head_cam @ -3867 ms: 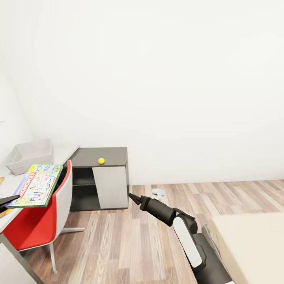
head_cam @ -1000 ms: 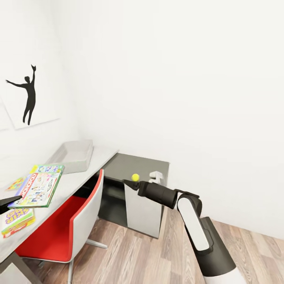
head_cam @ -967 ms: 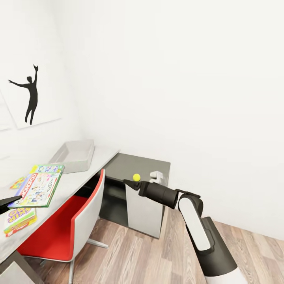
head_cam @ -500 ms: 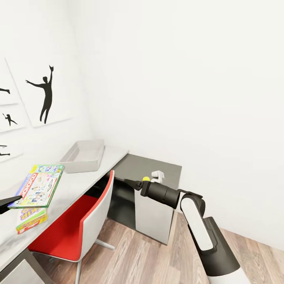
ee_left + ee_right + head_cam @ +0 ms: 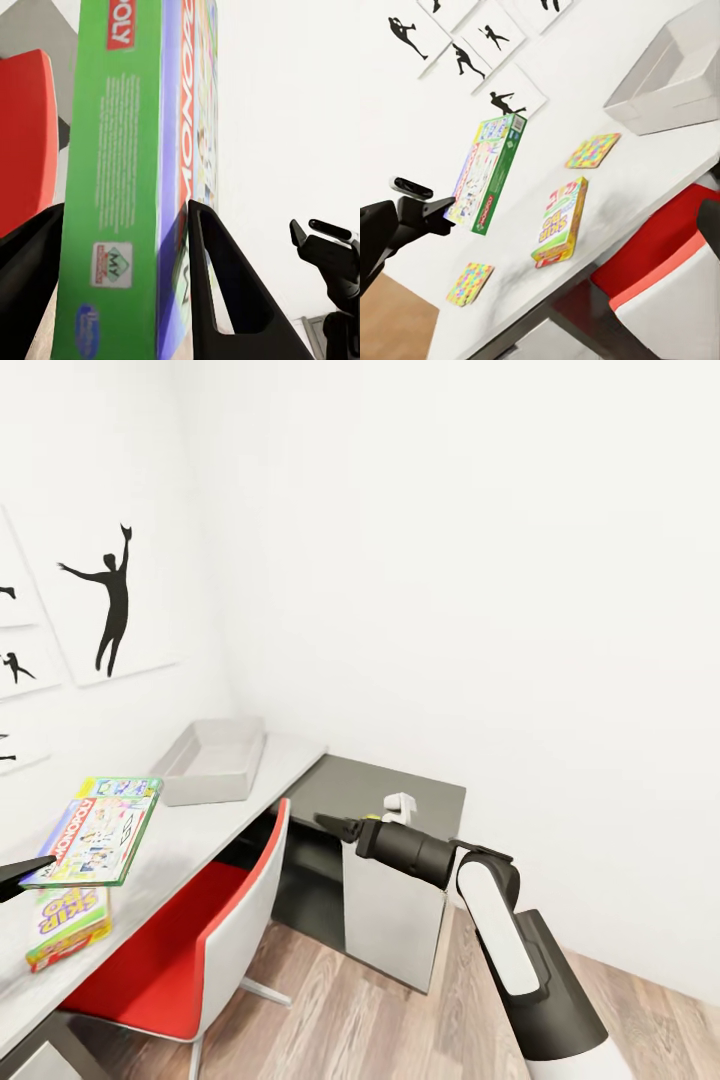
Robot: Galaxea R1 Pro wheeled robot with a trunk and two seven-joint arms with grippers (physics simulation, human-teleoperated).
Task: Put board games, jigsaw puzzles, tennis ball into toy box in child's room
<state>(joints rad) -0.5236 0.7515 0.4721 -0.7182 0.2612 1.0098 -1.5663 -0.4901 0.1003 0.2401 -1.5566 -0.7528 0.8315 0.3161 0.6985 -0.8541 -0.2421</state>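
The large green-edged board game [image 5: 93,830] hangs level above the table [image 5: 190,830], clamped in the left gripper [image 5: 124,225]. A thick red-yellow-green game [image 5: 561,220] lies flat on the table between two jigsaw puzzles [image 5: 593,150] [image 5: 470,283]. The grey toy box [image 5: 213,760] sits at the far end.

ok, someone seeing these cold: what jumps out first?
Probably the big green-edged board game, held in the air over the table by the left gripper, whose fingers are clamped on its edge. Next, the red chair tucked under the table, and the right gripper stretched toward the dark end unit. The grey toy box sits at the table's far end.
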